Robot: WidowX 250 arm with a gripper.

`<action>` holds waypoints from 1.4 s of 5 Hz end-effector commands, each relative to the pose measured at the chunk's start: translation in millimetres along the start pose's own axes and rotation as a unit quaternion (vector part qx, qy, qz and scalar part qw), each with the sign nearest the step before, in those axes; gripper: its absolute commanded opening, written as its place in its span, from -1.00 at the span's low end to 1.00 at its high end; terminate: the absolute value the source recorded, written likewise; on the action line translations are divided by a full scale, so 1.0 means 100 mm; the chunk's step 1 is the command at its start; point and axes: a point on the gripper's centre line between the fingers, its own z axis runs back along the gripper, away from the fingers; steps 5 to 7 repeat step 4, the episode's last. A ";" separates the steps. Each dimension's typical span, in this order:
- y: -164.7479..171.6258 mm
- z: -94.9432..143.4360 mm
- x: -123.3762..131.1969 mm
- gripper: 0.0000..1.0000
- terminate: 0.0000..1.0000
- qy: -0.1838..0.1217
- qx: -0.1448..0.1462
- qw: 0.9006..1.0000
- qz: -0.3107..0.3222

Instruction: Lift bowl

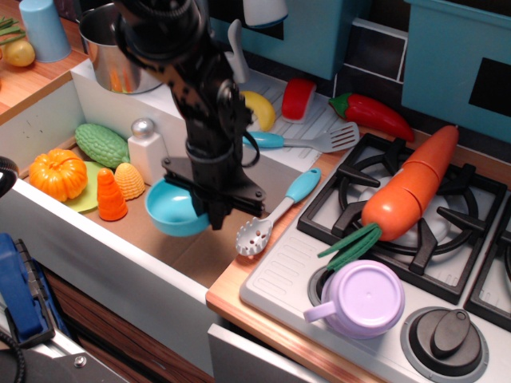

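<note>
Currently the black gripper reaches down from the top left and pinches the right rim of the bowl, a glossy sky-blue dish. Its jaws are pressed on that rim, one finger inside and one outside as far as can be seen. The bowl sits tilted, its left side lower, and seems to hang just above the brown sink floor near the front edge of the play kitchen, between the orange cone toy and the slotted spoon.

To do the lift well, I judge the pull should go straight up and slowly, because a grip on one rim lets a smooth plastic bowl swing or slip. Keeping clear of the spoon's head, just to the right, would avoid dragging it along.

Much is hidden. The gripper's plate covers the bowl's right side, so the exact contact of the fingertips cannot be made out. Whether the bowl's underside is fully clear of the floor is uncertain. The arm also blocks part of the white salt shaker behind.
</note>
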 end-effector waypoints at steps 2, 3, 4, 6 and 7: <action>0.05 0.67 0.21 -1.00 -1.00 -0.027 0.055 0.997 -0.037; 0.05 0.71 0.21 -1.00 -1.00 -0.042 0.056 0.996 -0.046; 0.01 0.69 0.20 -1.00 1.00 -0.061 0.067 0.995 -0.052; 0.01 0.69 0.20 -1.00 1.00 -0.061 0.067 0.995 -0.052; 0.01 0.69 0.20 -1.00 1.00 -0.061 0.067 0.995 -0.052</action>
